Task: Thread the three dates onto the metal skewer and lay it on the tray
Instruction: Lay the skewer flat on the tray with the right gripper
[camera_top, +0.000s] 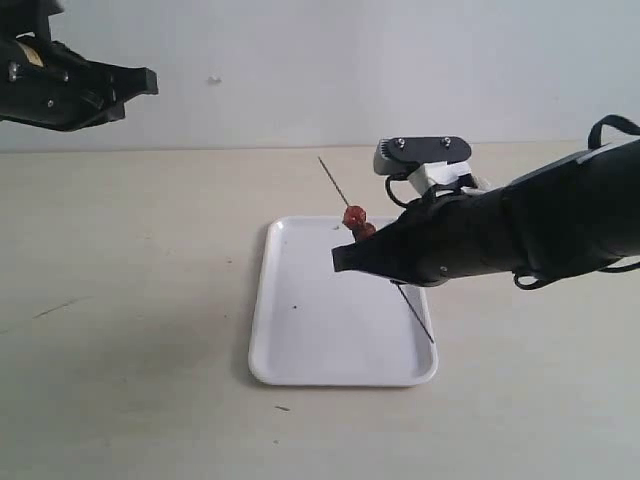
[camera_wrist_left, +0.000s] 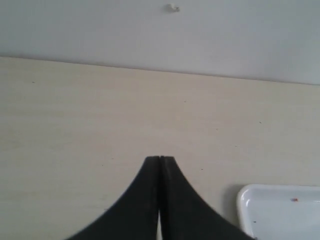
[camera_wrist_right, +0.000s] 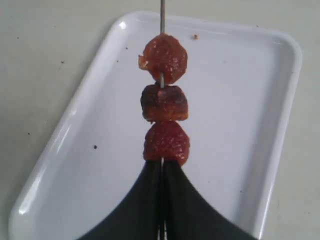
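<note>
Three dates (camera_top: 357, 222) sit threaded on the metal skewer (camera_top: 332, 180), which the right jaws grip slanting over the tray (camera_top: 300, 340) in the exterior view, with the left jaws well away from the tray. In the left wrist view the left jaws are pressed together and empty, near a tray corner. In the right wrist view the dates touch one another in a row over the tray, the nearest against the jaw tips.

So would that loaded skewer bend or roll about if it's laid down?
Probably stiff: the metal skewer runs straight either side of the right gripper pinching it. It likely won't roll far, as the three dates on it are lumpy. They look soft and sticky, so probably won't slide along the rod.
</note>
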